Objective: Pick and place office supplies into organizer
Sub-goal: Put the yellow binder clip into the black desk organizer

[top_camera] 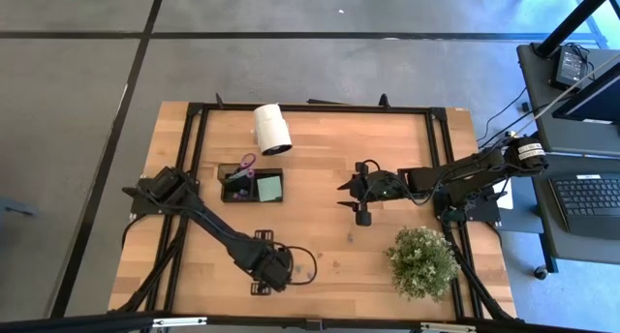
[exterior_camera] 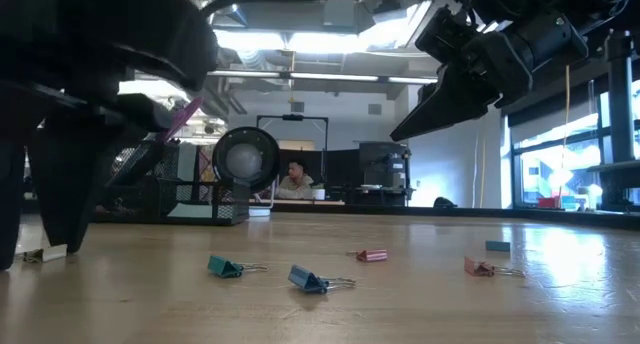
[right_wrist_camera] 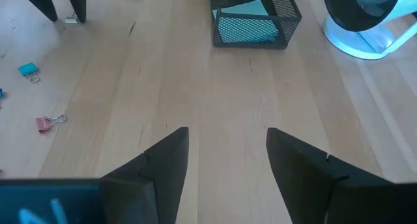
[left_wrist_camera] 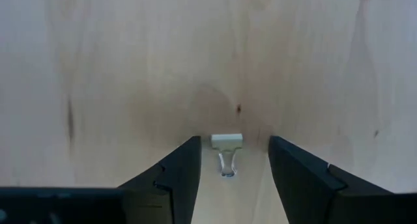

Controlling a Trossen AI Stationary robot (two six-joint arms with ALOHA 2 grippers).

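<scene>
White clip (left_wrist_camera: pixel 227 142) between open left hand (left_wrist_camera: pixel 229 175)

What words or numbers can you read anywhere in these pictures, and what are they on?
None can be read.
The white lamp, the black tray, the clips and the small white clip between the left gripper's open fingers show no writing.
The laptop beside the table has keys too small to read.

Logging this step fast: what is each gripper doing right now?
Left gripper: open, straddling a white binder clip, nothing held.
Right gripper: open, empty, above the table.
</scene>
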